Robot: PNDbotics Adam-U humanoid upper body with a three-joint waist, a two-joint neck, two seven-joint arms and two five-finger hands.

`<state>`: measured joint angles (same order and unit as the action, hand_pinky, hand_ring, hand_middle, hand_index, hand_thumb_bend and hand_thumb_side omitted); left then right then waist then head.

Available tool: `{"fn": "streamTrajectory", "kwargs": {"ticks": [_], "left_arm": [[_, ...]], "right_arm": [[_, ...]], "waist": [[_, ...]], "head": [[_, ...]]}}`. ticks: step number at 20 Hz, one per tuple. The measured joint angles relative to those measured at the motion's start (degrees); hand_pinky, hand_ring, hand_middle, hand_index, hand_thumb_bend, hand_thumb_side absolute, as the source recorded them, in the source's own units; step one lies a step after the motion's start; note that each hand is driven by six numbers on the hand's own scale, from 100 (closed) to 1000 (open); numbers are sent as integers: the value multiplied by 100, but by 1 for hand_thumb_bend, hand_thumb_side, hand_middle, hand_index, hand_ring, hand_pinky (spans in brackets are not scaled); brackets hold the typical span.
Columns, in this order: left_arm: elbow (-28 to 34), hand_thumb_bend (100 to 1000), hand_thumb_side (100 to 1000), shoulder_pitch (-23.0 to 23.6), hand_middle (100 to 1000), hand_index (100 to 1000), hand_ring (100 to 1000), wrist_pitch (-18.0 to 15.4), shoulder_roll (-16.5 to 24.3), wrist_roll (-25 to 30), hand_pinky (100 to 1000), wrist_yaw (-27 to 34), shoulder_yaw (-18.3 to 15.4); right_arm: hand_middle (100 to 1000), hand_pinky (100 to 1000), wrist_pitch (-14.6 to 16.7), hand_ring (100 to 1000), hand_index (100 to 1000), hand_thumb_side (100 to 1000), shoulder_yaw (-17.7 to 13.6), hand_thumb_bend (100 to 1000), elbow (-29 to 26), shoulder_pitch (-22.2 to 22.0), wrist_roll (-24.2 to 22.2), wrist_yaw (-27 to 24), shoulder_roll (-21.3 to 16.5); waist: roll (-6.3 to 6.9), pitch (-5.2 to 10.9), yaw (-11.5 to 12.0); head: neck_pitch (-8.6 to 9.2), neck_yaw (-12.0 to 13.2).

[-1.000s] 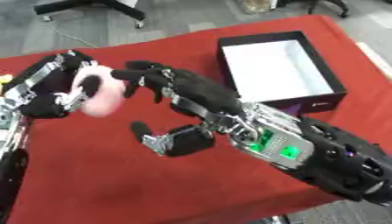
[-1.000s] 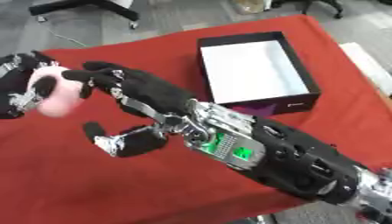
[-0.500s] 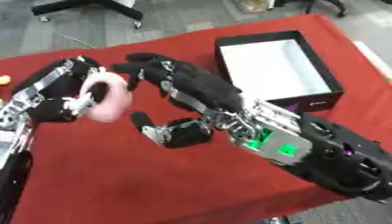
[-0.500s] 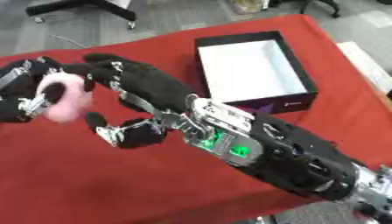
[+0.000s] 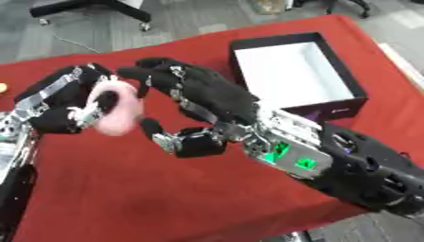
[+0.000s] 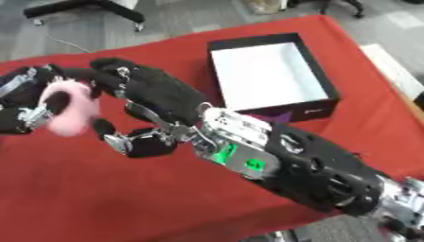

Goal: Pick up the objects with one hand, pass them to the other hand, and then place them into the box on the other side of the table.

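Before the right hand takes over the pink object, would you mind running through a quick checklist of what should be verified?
1. Pink object held in left hand: ok, fingers curl round it.
2. Right hand open to receive: ok, fingers spread, tips at the object.
3. Right hand has a grip on the object: not ok, thumb is apart below it.
4. Box open and upright: ok, white inside showing.
5. Box is on the right side of the red table: ok.
6. Handover is above the table: ok.
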<state>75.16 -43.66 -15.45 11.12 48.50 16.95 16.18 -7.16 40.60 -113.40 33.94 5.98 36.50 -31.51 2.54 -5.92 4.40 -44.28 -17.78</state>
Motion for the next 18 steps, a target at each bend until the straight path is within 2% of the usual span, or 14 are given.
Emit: {"fn": "streamTrajectory", "kwargs": {"ticks": [3,4,5,12,18], "left_arm": [[89,100,386,-17,296,387,398,72,50,72,574,156,9],[116,100,423,-18,296,387,398,94,61,94,574,200,12],[138,100,395,-19,296,387,398,115,75,115,573,247,12],[284,100,401,-21,297,387,398,293,109,263,573,561,-6],[411,100,396,-24,297,388,399,491,143,323,572,736,19]], "right_arm": [[644,449,15,902,959,170,0,100,0,-14,-90,207,7],[646,453,30,901,959,173,0,100,0,-14,-129,270,17],[647,457,44,898,958,166,0,100,0,-14,-173,330,24],[650,471,137,881,955,158,-58,100,-1,-15,-400,657,32],[628,451,95,846,942,164,-83,100,-13,-7,-421,827,45]], "waist": [[0,0,-2],[0,0,-2],[0,0,-2],[0,0,-3],[1,0,0]], "head": [[0,-10],[0,-19],[0,-24],[0,-53],[0,-91]]}}
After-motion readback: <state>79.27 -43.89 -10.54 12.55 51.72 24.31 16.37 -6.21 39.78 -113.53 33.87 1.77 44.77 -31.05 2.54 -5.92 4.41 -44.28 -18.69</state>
